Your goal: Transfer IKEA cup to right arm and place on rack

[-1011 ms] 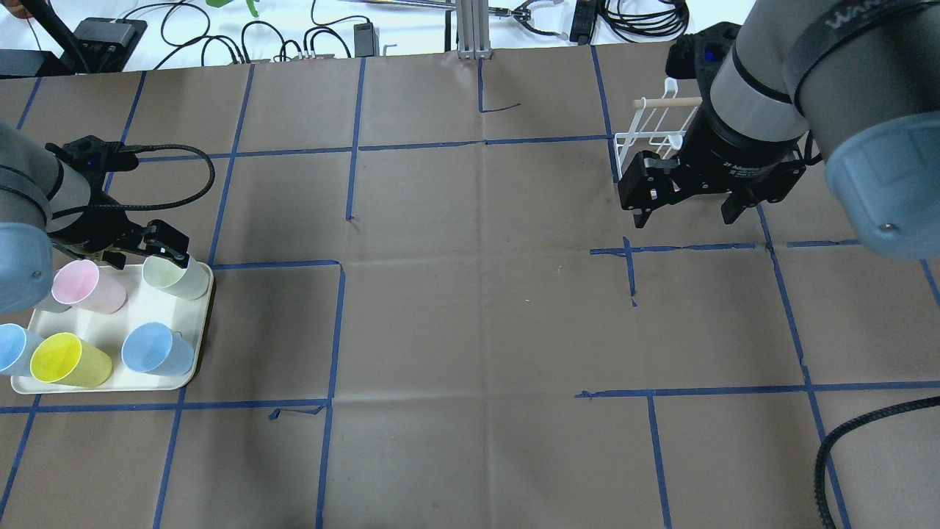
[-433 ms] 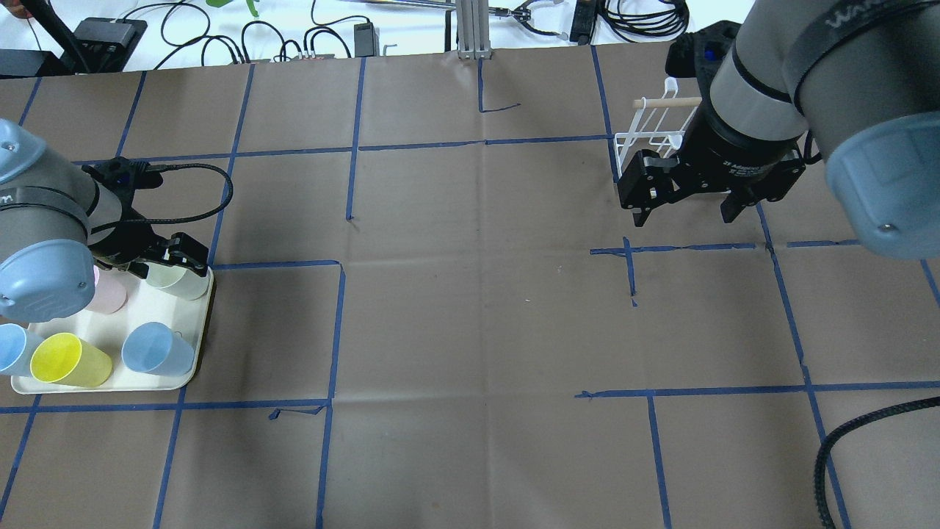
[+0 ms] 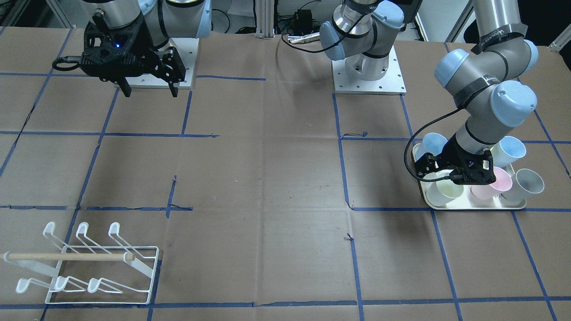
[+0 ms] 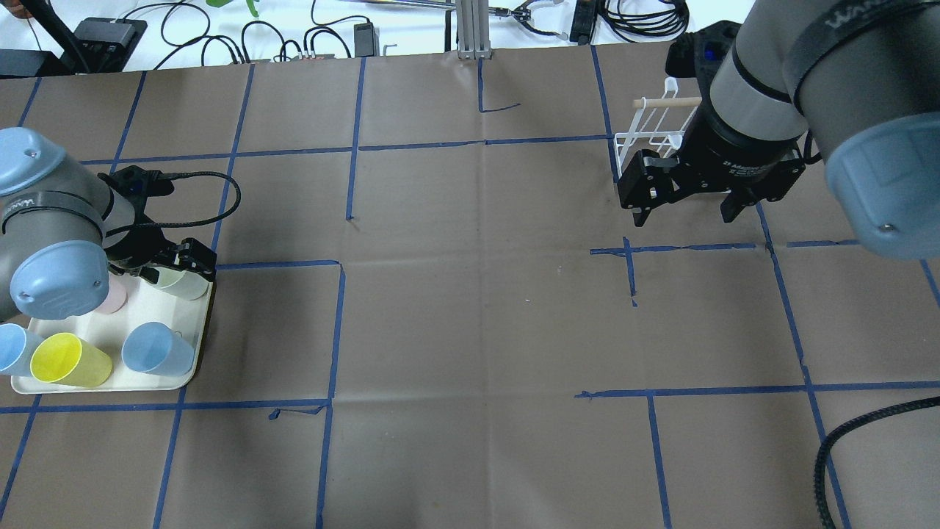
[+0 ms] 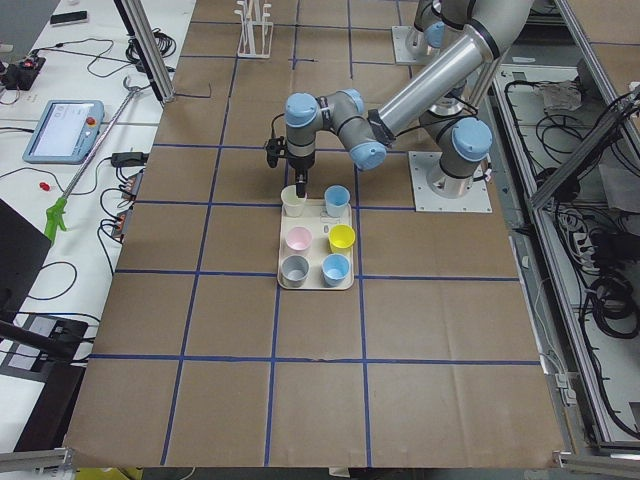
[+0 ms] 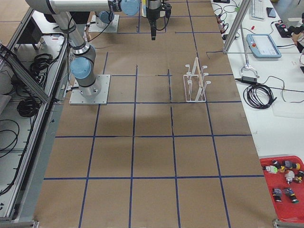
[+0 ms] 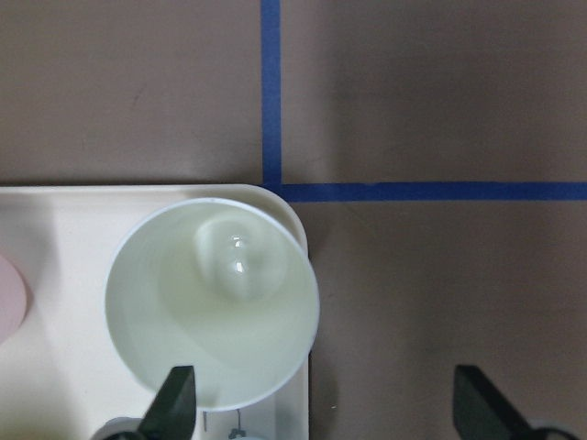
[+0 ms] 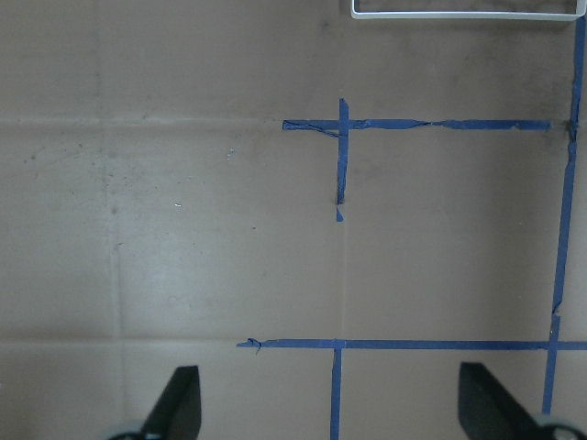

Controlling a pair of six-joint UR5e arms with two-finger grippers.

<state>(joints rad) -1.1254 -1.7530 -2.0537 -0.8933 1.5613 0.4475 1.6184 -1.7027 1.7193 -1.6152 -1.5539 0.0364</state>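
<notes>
the left hand [image 7: 326, 403] hangs over the far right corner of the tray [image 4: 150, 376], directly above the pale green cup [image 7: 211, 312], which stands upright on the tray and is not yet lifted. its fingers are spread wide: in the left wrist view one fingertip sits over the cup's open mouth and the other well out over the bare brown surface [image 4: 470, 308], so they straddle the cup's wall. whether the inner finger has dipped below the rim is hard to say from these angles. the right hand [image 4: 687, 218] is also spread wide and holds nothing. it hovers high above the surface, well apart from both the rack [image 6: 195, 80] and the tray.

the likely trouble starts with the grasp. if the left hand descends a little off line, the inner finger could land on the rim instead of passing inside, tipping the cup or skidding it off the tray corner, which it stands just beside. the pink cup [image 3: 488, 187] is close by, and the hand's body could nudge it on the way down or up. a pinch on one thin wall is also a weak hold, so the cup may swing or slip as the arm carries it across.

later, the handover needs the right hand to close on free cup surface, or fingers will clash. on the rack, a tilted cup could miss a prong or catch the wooden dowel [image 3: 67, 257].
</notes>
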